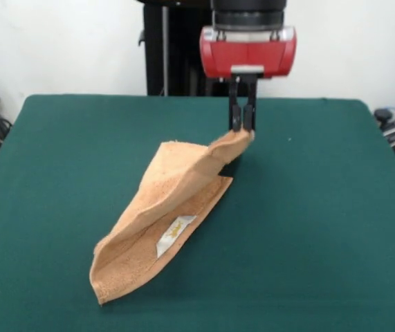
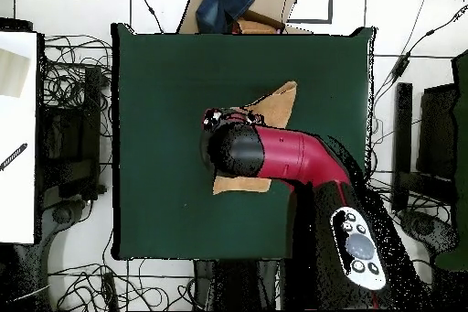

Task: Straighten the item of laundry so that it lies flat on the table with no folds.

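Claw (image 1: 243,126) pinching one corner of the towel (image 1: 169,214), which trails, folded lengthwise, from the raised corner diagonally toward the near-left corner of the green surface (image 1: 322,228), its low end resting there and, apparently, doubled over.

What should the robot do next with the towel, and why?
Probably pull the pinched corner up and away, then lower it. The tool is shut on one corner of the towel, which still hangs folded over itself, much of it resting on the table.
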Robot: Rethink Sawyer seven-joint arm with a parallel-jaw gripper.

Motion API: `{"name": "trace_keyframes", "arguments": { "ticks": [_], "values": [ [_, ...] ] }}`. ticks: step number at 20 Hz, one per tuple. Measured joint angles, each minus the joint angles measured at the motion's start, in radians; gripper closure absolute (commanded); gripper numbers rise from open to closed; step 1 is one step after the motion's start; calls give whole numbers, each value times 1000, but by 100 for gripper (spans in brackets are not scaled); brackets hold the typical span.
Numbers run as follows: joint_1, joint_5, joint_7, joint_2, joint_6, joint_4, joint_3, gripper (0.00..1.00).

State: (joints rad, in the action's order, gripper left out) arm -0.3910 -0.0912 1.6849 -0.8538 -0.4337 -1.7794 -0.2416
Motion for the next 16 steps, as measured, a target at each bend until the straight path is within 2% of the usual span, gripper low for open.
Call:
{"name": "trace_keyframes", "arguments": {
  "ticks": [2,5,16],
  "values": [
    [0,16,0,-32,-60,0,0,100],
    [0,22,0,-51,-86,1,0,100],
    [0,56,0,-100,-103,27,0,100]
  ]
}}
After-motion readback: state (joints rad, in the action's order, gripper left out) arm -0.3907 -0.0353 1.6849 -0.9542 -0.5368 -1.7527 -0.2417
